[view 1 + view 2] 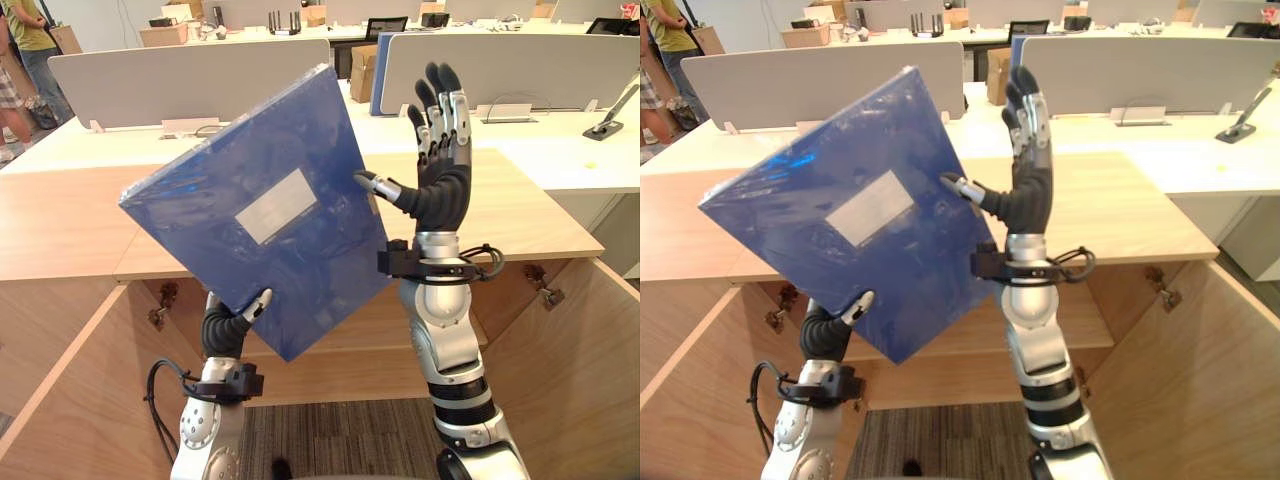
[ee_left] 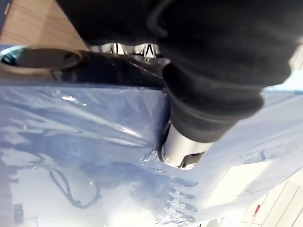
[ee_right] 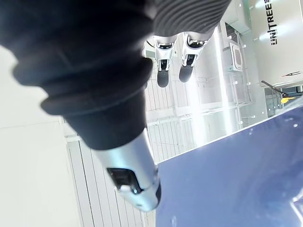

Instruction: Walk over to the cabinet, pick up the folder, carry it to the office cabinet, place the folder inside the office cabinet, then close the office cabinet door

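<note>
Folder clasped in left hand, right hand splayed

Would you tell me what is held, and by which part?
The left hand pinches the blue folder at its lower edge; the right hand is open.

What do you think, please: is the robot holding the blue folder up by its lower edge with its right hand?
Not quite: the left hand grips the blue folder by its lower edge, as the left eye view shows. The right hand is raised open beside it.
</note>
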Motion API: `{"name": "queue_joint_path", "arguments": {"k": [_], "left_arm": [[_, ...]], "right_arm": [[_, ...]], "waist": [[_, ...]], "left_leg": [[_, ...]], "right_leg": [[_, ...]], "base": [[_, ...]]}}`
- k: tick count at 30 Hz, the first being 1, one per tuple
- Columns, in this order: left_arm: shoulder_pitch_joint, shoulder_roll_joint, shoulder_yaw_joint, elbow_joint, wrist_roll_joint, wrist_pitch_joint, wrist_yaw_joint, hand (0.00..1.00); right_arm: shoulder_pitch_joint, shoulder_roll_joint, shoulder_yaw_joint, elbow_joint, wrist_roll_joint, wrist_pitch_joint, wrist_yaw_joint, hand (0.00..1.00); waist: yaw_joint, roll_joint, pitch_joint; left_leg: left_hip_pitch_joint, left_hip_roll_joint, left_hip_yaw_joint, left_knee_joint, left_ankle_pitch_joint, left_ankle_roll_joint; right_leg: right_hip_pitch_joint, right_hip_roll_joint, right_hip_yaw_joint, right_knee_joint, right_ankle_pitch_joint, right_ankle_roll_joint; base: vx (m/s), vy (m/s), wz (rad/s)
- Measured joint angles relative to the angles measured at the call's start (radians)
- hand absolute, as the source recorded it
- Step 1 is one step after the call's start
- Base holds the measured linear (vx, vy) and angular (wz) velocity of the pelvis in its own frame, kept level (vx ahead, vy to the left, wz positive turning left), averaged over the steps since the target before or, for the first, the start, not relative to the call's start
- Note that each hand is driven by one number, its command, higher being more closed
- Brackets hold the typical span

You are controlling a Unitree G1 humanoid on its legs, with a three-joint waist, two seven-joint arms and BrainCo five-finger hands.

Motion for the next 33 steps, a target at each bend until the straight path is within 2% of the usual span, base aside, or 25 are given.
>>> {"name": "queue_joint_path", "arguments": {"k": [4, 8, 12, 18, 24, 33], "left_arm": [[0.013, -0.007, 0.014, 0.000, 0.008, 0.000, 0.002, 1.00], [0.032, -0.009, 0.029, 0.000, 0.020, 0.000, 0.002, 1.00], [0.032, -0.009, 0.043, 0.000, 0.025, 0.000, 0.002, 1.00], [0.032, -0.006, 0.066, 0.000, 0.030, 0.000, 0.001, 1.00], [0.031, 0.018, 0.080, 0.000, 0.016, 0.000, -0.014, 1.00], [0.017, 0.067, 0.081, 0.000, -0.018, 0.000, -0.036, 1.00]], "right_arm": [[0.042, 0.011, -0.010, -0.001, 0.000, 0.014, 0.019, 0.00], [0.073, 0.010, -0.006, 0.003, 0.012, 0.017, 0.072, 0.00], [0.073, 0.005, 0.011, 0.056, 0.086, 0.021, 0.146, 0.00], [0.069, -0.022, 0.036, 0.154, 0.173, 0.038, 0.213, 0.00], [-0.024, -0.137, 0.076, 0.290, 0.317, 0.066, 0.276, 0.00], [-0.206, -0.257, 0.146, 0.455, 0.434, 0.081, 0.337, 0.00]], "waist": [[0.000, -0.006, 0.003], [0.000, -0.016, 0.009], [0.000, -0.029, 0.015], [0.003, -0.039, 0.016], [0.003, -0.041, 0.018], [0.007, -0.041, 0.018]], "left_leg": [[-0.001, 0.000, 0.000, 0.000, 0.000, 0.000], [-0.002, 0.001, -0.002, 0.000, -0.001, -0.001], [-0.006, 0.000, -0.006, 0.000, -0.001, -0.001], [-0.018, -0.003, -0.013, 0.000, 0.001, -0.002], [-0.031, -0.003, -0.031, 0.000, 0.007, -0.006], [-0.034, -0.001, -0.062, 0.000, 0.014, -0.012]], "right_leg": [[0.000, 0.000, 0.000, -0.002, 0.000, 0.000], [0.000, -0.001, 0.000, -0.005, 0.000, 0.000], [-0.001, -0.002, 0.000, -0.008, 0.000, 0.000], [-0.011, 0.001, -0.002, -0.009, 0.000, 0.000], [-0.021, 0.004, -0.007, -0.008, 0.000, 0.000], [-0.023, 0.007, -0.008, -0.007, 0.000, -0.001]], "base": [[0.00, 0.000, 0.00], [0.00, 0.000, 0.00], [0.00, 0.000, 0.00], [0.00, 0.000, 0.00], [-0.01, -0.005, 0.02], [0.00, -0.002, 0.00]]}}
